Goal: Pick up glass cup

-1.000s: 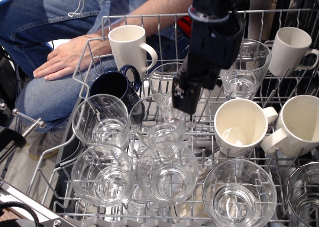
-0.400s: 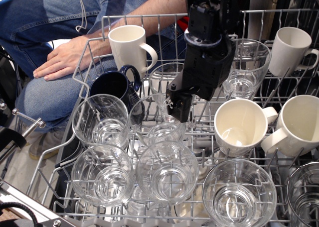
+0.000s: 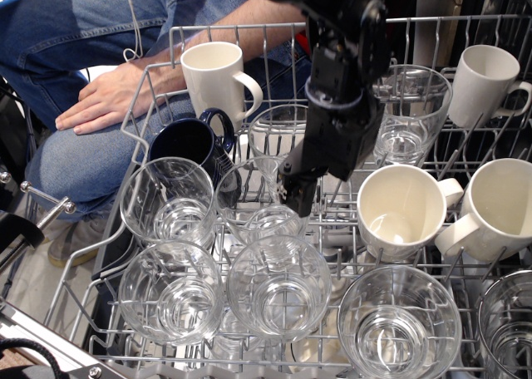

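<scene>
From my remote seat I read the wire rack left to right. At the far left sits a person in jeans, one hand resting on the knee just beside the rack's left edge. Inside the rack on the left I see a white mug at the far side, a dark blue mug nearer than it, then a clear tumbler and another at the near edge. In the middle stands the glass cup I take to be the target — it stands upright in its slot with more clear glasses nearer to me. The gripper hangs over the right side of that cup's rim, its dark tip low at the rim or just inside; I cannot tell whether the jaws are parted or closed, since the arm body hides them and no gap shows. To the right are another glass at the far side, white mugs in the middle row and a big tumbler near. As I judge it, the approach is largely done, but the grasp is not confirmed and the lift has not begun — the cup sits in the rack, so closing on the wall and raising it clear of its neighbours is what is left.
</scene>
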You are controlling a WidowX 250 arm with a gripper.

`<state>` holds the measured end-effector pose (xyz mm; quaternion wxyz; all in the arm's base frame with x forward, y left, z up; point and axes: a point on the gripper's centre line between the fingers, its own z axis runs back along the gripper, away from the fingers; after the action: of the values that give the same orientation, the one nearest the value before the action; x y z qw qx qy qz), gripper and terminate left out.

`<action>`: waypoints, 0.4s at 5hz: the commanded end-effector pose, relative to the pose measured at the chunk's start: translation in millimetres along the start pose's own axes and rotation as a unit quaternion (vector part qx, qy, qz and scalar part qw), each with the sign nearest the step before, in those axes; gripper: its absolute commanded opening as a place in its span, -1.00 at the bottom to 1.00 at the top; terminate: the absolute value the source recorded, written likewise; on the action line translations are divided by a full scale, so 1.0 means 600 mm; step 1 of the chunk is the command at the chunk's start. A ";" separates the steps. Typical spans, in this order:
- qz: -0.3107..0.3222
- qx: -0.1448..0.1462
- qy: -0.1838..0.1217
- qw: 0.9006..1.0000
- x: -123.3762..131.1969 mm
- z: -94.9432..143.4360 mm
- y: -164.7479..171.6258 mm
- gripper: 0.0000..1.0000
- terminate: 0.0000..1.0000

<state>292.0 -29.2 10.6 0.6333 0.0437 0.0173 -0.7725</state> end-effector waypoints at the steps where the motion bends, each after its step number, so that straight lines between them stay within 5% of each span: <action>1: -0.014 0.018 0.007 1.000 0.008 -0.022 -0.020 1.00 -1.00; 2: -0.007 0.024 0.018 1.000 0.017 -0.039 -0.034 1.00 -1.00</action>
<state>265.5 -32.4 -23.9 0.6276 0.0685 0.0184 -0.7753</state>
